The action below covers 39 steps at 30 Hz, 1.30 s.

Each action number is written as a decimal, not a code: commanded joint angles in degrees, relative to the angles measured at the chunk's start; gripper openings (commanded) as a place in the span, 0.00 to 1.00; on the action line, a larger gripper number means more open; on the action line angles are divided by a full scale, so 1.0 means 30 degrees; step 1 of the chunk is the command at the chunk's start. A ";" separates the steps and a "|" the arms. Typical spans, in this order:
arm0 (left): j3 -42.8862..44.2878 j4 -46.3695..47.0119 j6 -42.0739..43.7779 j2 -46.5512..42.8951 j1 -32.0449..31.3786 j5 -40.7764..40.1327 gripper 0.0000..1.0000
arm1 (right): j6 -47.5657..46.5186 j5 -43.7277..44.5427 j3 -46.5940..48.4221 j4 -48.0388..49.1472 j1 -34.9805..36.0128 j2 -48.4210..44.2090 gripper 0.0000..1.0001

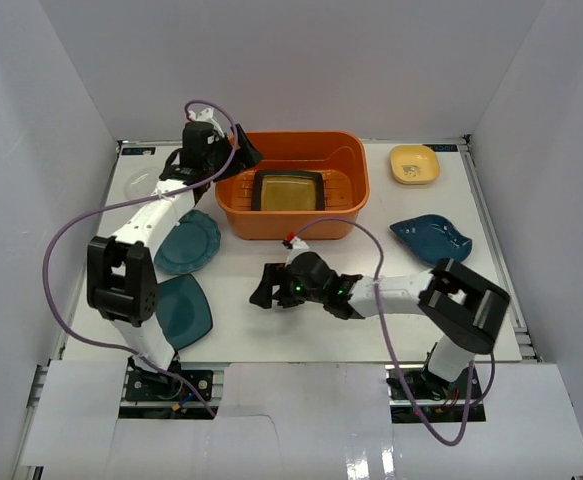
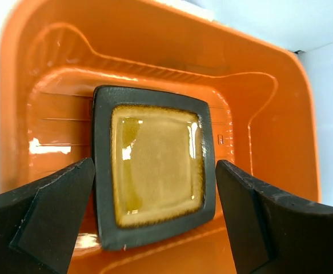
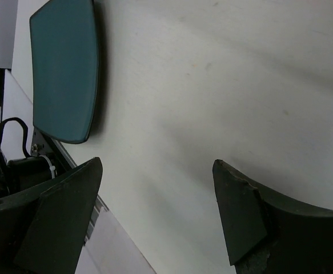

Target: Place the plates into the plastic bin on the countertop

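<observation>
Open countertop (image 3: 223,85) — teal plate (image 3: 63,68) alongside

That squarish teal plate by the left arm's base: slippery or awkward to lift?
Probably stiff and slippery: the teal plate looks smooth and glazed. It lies flat on the countertop with a low rim, so gripping likely means catching its edge. Pushed, it would probably slide rather than tip.

The light is bright and even, coming from above. White glare lies on the glossy orange plastic bin (image 2: 280,114) and on the black-rimmed mustard square plate (image 2: 155,171) inside it. The bin's left rim is blurred; the black fingers (image 2: 46,217) before it are sharp.
</observation>
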 commanded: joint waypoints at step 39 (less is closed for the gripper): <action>-0.4881 -0.5113 0.2171 -1.9709 -0.0236 0.0846 0.98 | 0.2406 -0.1826 -0.0542 0.3559 0.1240 -0.4986 0.08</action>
